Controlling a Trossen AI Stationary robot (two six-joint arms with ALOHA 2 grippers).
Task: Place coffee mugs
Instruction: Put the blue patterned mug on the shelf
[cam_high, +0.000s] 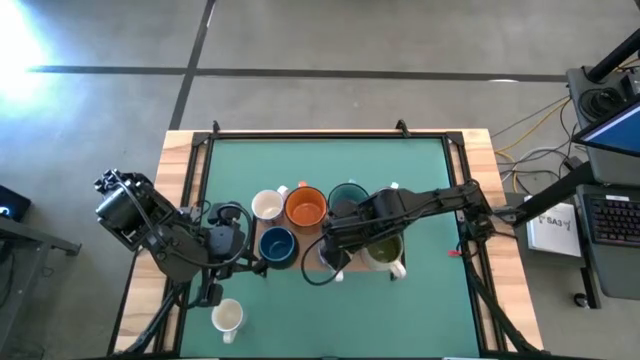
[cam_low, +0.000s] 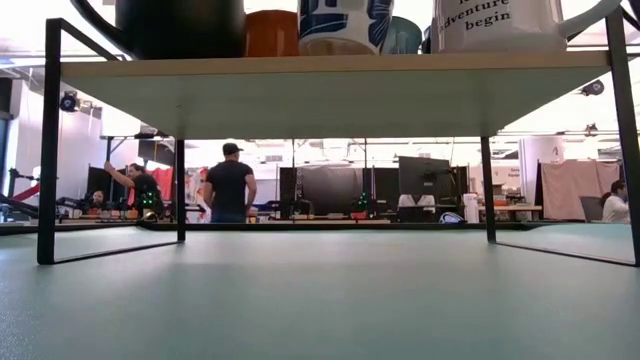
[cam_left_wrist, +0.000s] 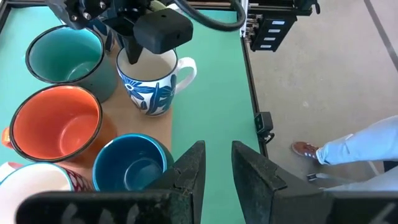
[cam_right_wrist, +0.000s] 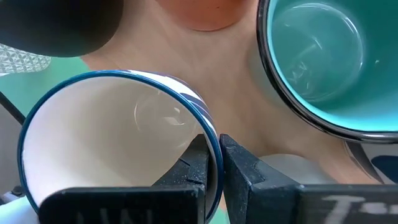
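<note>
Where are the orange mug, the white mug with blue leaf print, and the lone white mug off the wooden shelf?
orange mug (cam_left_wrist: 56, 121), left wrist view, inner floor.
white mug with blue leaf print (cam_left_wrist: 152, 93), left wrist view, printed outer wall.
lone white mug (cam_high: 228, 317), high view, open mouth.

Mugs (cam_high: 305, 208) clustered mid-table (cam_high: 420, 170)

Right claw (cam_right_wrist: 212, 171) clamped, left claw (cam_left_wrist: 217, 171) parted.
</note>
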